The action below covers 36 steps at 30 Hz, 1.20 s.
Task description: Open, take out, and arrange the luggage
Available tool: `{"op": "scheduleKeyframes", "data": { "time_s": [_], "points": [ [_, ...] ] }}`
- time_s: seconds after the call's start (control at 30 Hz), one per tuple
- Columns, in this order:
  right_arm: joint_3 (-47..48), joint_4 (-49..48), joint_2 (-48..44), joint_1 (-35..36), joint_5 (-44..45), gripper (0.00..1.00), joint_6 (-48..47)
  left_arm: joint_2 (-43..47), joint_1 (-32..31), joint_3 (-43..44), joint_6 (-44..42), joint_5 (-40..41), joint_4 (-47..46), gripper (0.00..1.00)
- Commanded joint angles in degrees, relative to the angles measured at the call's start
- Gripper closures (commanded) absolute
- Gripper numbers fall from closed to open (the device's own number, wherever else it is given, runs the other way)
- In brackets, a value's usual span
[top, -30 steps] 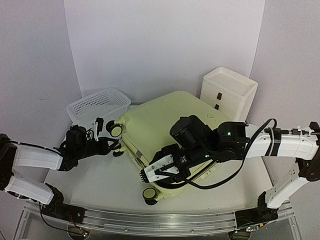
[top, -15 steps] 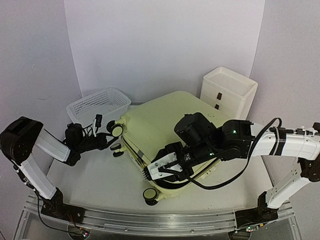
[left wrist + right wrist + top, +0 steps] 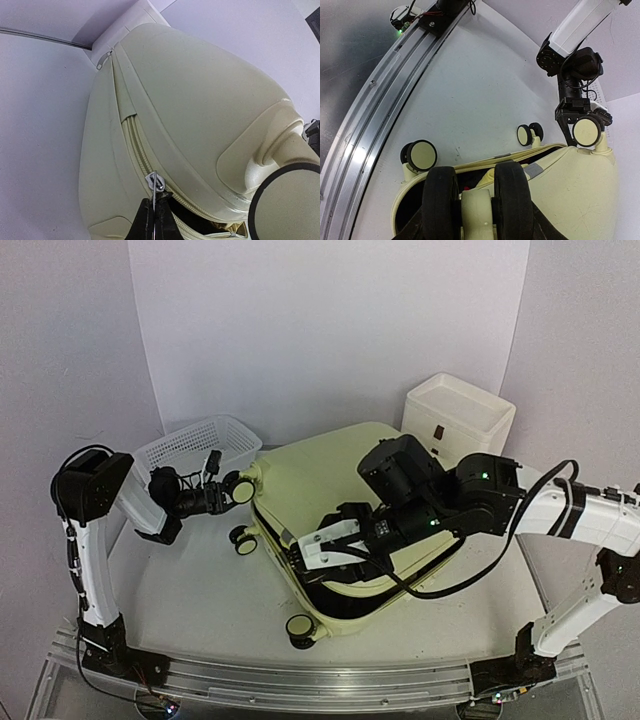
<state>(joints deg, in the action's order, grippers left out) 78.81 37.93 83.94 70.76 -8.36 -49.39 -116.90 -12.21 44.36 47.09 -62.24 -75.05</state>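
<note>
**A:** Luggage position?

**B:** The luggage lies flat in the middle of the table, wheel end toward the left arm. The basket is at rear left and the drawer box at rear right.

**A:** Open or closed?

**B:** Partly open. The lid stands raised at its near-left corner, and a dark gap runs between the two shells along the near edge.

**A:** Contents?

**B:** Something yellow and a bit of red show through the gap. I cannot tell what is inside.

**A:** Left gripper?

**B:** The left gripper is clenched on the zip pull at the wheel end, just beside the rear wheel.

**A:** Right gripper?

**B:** The right gripper is clamped on the edge at the lid's raised corner. In the wrist view the black fingers and the cream edge between them fill the foreground.

**A:** Other containers?

**B:** The basket is white mesh with an open top and sits just behind the left gripper. Part of its inside is blocked by the arm. The box is white with a tray-like top and two dark pulls on its front. The drawer interiors are not visible.
</note>
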Motion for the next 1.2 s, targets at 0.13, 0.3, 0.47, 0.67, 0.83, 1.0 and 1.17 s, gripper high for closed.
{"op": "scheduleKeyframes", "data": {
  "time_s": [0.13, 0.3, 0.47, 0.67, 0.83, 1.0, 1.17],
  "points": [
    [14.47, -2.50, 2.80, 1.04, -7.03, 1.00, 5.69, -6.53, 0.25, 11.10, 6.82, 4.27, 0.96, 1.00],
    [22.46, -3.29, 6.77, 1.04, -4.85, 1.00, 4.27, -7.36, -2.13, 14.26, 2.47, 6.33, 8.04, 1.00],
    [26.31, -7.80, 9.43, 1.04, 0.06, 1.00, 4.91, -4.27, -4.13, 14.52, -6.26, 12.32, 18.88, 1.00],
    [30.54, -13.43, 11.90, 1.04, 9.42, 1.00, 6.67, -0.26, -4.15, 11.04, -9.21, 21.19, 20.48, 0.83],
    [35.25, -14.02, 14.62, 0.84, 14.02, 1.00, 8.49, 6.59, -4.14, 4.26, -14.73, 28.81, 20.81, 0.59],
    [37.39, -14.03, 16.17, 0.18, 16.53, 1.00, 9.43, 13.60, -4.15, -2.41, -18.24, 33.00, 21.14, 0.46],
    [39.47, -14.28, 17.67, -0.56, 19.08, 1.00, 9.57, 21.56, -4.33, -10.49, -21.68, 35.65, 21.44, 0.44]
  ]
}}
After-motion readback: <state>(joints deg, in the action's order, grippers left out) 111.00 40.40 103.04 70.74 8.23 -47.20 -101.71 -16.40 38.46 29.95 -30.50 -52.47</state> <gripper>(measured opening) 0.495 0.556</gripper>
